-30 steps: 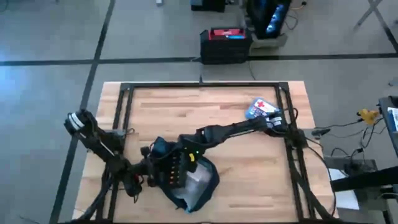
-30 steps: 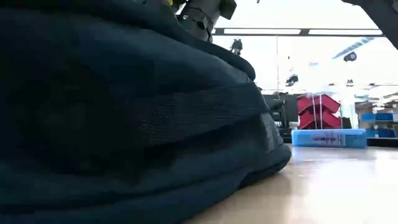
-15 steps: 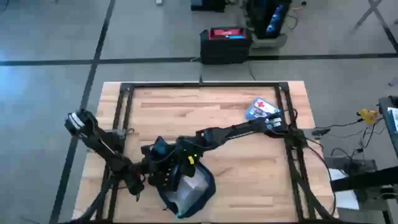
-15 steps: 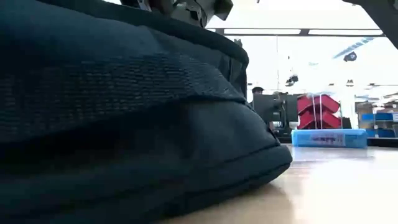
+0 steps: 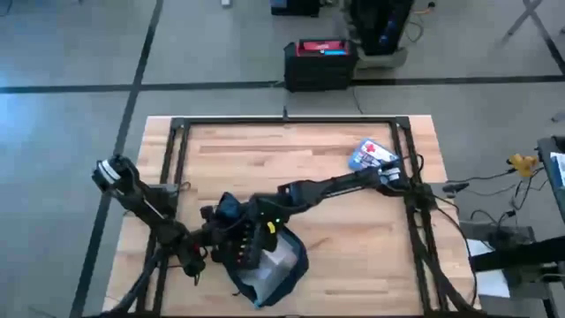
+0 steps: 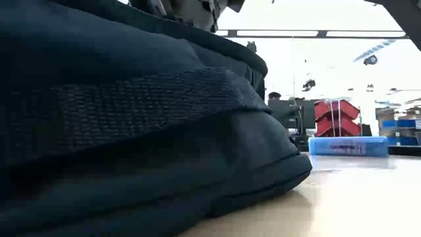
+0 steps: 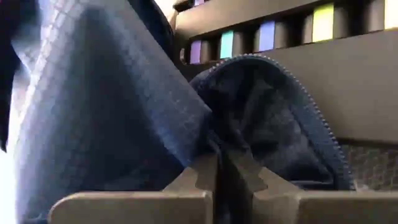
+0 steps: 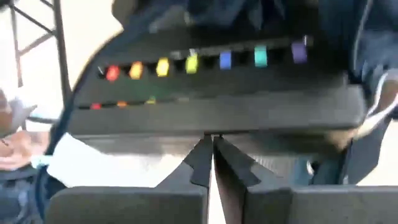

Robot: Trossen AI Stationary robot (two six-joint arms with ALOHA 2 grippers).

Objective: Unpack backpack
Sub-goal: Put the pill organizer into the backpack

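My left end effector [image 7: 216, 171] is pressed together on a fold of the backpack [image 5: 265, 265], which lies at the near edge of the bench [image 5: 335, 230], left of the middle. My right end effector [image 8: 211, 163] is also pressed together, on the edge of a dark case with a row of coloured markers [image 8: 205, 99] that sits in the bag's mouth.

The worry, as I judge it, is that both grips look thin. If the case drags on the lining or the zipper edge [image 7: 311, 106], the bag could come along with it, and the fabric might slide out of my left pinch. My right hold is on an edge only, so the case could tip or drop free. The blue-and-white box [image 5: 371, 154] lies well apart, out of harm's way.
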